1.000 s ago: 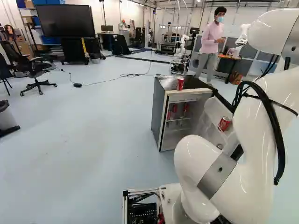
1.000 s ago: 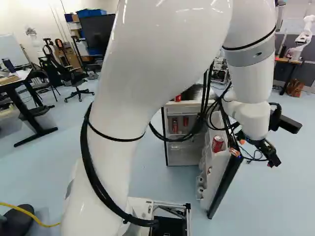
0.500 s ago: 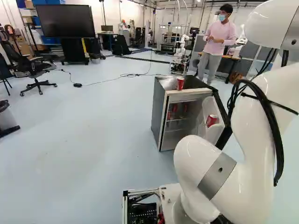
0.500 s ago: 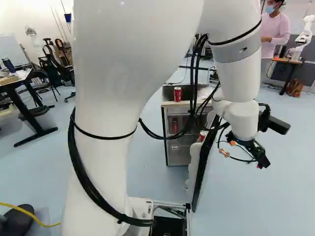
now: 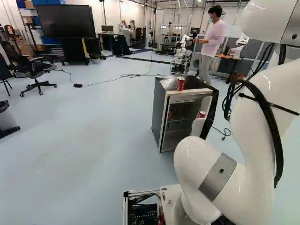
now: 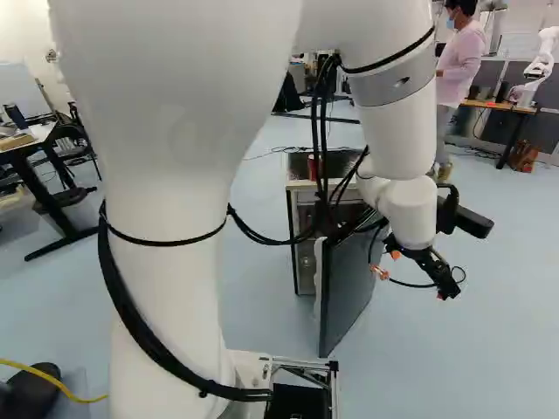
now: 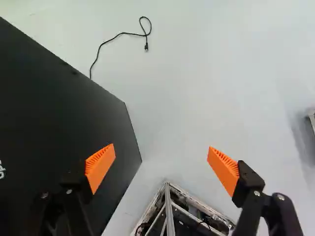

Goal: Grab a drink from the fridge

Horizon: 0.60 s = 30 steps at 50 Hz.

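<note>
Hanging near the partly open door [image 6: 348,284] of the fridge [image 5: 160,110], the 2 fingers [image 6: 447,286] stand wide apart

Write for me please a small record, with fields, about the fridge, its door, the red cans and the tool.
fridge: dark box, standing on the floor
door: partly open
can on top: one red can, upright near the front edge
can in door: another red can, partly hidden
tool: open, nothing between its fingers, on the outer side of the door
drink held: none
</note>
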Available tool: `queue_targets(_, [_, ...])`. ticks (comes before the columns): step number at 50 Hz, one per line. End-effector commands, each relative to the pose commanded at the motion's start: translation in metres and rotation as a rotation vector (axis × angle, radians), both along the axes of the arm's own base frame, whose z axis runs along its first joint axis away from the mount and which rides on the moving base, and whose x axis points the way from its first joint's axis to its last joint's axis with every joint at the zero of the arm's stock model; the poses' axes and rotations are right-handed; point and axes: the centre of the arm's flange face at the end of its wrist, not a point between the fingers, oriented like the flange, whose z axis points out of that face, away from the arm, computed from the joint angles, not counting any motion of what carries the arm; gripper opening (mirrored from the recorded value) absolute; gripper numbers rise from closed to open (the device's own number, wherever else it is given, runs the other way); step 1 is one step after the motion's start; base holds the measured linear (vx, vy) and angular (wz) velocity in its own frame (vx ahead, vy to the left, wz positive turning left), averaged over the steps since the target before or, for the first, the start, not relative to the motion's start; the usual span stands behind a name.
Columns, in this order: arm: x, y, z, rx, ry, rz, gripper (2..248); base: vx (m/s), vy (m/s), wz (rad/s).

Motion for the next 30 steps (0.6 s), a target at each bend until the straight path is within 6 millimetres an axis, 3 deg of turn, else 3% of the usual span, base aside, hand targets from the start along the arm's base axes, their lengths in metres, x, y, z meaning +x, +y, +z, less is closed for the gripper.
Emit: queue_targets(30, [-0.013,0.052,0.004,-0.044,-0.011,0.072,247,0.000,0.000,0.000])
